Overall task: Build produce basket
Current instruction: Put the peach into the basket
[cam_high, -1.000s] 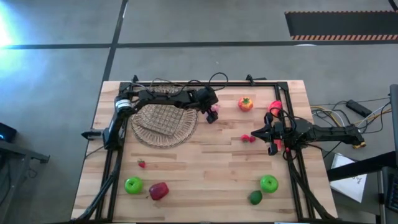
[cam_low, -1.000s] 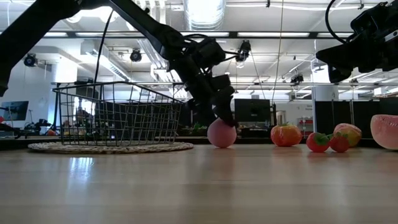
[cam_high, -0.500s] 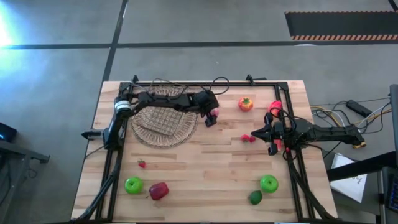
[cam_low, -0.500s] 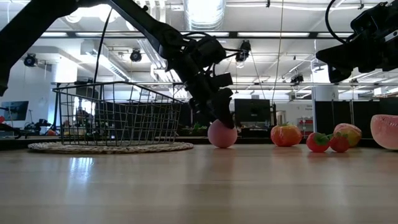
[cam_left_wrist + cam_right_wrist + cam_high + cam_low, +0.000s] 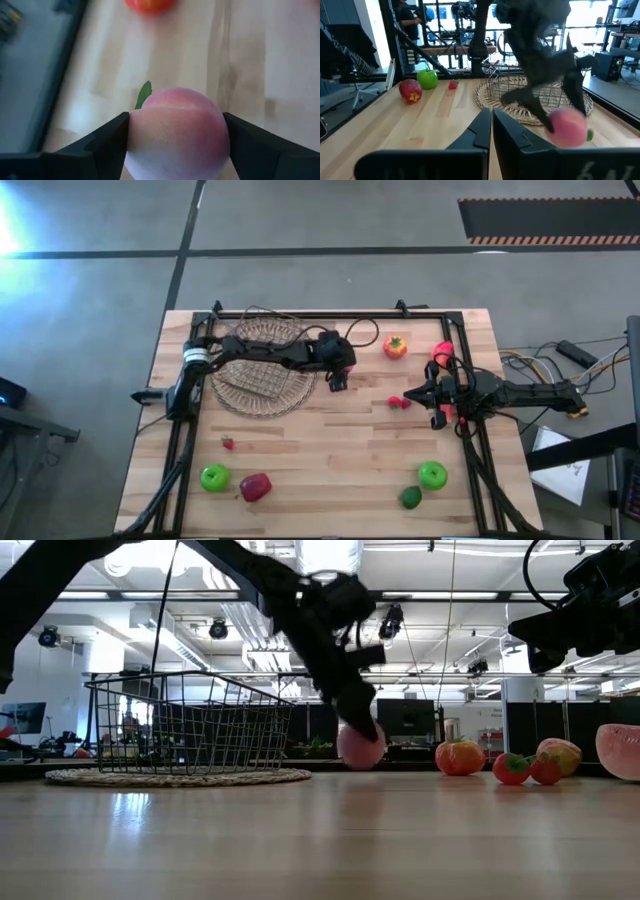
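Now | left pincer (image 5: 362, 735) clamped on pink peach (image 5: 177, 132), between its fingers | right pincer (image 5: 490, 131) together

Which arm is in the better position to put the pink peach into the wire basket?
The left. Its gripper is shut on the peach, just off the table and right beside the basket. The right gripper waits, shut and empty, across the table.

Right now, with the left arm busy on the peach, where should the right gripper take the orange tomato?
Grip the orange tomato across its round middle, coming straight down: it sits upright, green stem on top, with bare table around it. The right gripper hangs shut nearby; the left gripper holds the peach.
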Robot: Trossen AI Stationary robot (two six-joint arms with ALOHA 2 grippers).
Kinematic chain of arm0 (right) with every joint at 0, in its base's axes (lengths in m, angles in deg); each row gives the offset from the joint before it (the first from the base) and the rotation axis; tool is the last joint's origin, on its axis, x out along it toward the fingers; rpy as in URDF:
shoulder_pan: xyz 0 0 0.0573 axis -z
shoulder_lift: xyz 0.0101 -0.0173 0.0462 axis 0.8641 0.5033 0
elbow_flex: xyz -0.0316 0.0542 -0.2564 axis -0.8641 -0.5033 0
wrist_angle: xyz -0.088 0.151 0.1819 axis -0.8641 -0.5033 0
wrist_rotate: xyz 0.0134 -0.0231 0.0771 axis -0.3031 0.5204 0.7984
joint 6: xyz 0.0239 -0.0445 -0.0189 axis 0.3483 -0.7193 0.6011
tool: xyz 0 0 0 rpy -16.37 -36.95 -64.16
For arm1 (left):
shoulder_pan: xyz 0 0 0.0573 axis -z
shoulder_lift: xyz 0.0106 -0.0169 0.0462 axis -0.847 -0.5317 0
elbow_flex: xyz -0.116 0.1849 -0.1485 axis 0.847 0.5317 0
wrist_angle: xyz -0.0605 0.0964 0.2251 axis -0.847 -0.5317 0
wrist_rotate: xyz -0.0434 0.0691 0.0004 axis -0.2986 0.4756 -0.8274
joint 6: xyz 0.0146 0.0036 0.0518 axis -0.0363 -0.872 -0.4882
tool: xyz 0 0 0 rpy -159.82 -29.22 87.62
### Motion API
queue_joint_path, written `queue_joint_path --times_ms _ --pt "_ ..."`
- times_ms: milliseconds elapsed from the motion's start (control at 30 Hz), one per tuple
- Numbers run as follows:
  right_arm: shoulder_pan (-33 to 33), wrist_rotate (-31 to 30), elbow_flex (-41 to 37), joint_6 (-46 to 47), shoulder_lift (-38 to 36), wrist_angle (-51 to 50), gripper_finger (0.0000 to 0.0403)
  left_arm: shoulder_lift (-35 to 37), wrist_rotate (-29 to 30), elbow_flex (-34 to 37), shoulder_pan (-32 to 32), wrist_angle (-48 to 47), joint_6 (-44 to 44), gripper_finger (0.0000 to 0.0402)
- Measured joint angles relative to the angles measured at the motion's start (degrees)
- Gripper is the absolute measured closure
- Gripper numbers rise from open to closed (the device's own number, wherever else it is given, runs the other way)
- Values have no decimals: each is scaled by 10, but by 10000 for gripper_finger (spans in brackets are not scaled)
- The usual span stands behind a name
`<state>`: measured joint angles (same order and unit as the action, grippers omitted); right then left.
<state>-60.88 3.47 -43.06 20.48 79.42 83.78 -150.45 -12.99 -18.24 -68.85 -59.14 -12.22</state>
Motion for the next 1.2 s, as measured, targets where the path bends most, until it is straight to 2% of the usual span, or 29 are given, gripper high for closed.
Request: queue_joint_path --times_ms 200,267,367,500,600,667,800,1033,1200 --pt "0 0 0 0 0 0 394 49 64 -15 41 3 -21 137" --pt "0 0 0 0 0 0 394 71 107 -17 59 3 -39 137" --pt "0 0 0 0 0 0 394 114 215 -8 92 -2 -86 138" --pt "0 0 0 0 0 0 394 164 372 12 133 -54 -116 139" --pt "0 0 0 0 0 0 394 212 409 61 152 -80 -89 139" --pt "0 -1 0 0 0 0 394 250 418 117 154 -89 -64 137" --pt "0 0 0 0 0 0 394 318 490 236 145 -89 -32 135" --pt "0 0 0 0 0 0 394 403 484 375 91 -76 32 134" --pt "0 0 0 0 0 0 394 419 397 420 33 -39 43 133"
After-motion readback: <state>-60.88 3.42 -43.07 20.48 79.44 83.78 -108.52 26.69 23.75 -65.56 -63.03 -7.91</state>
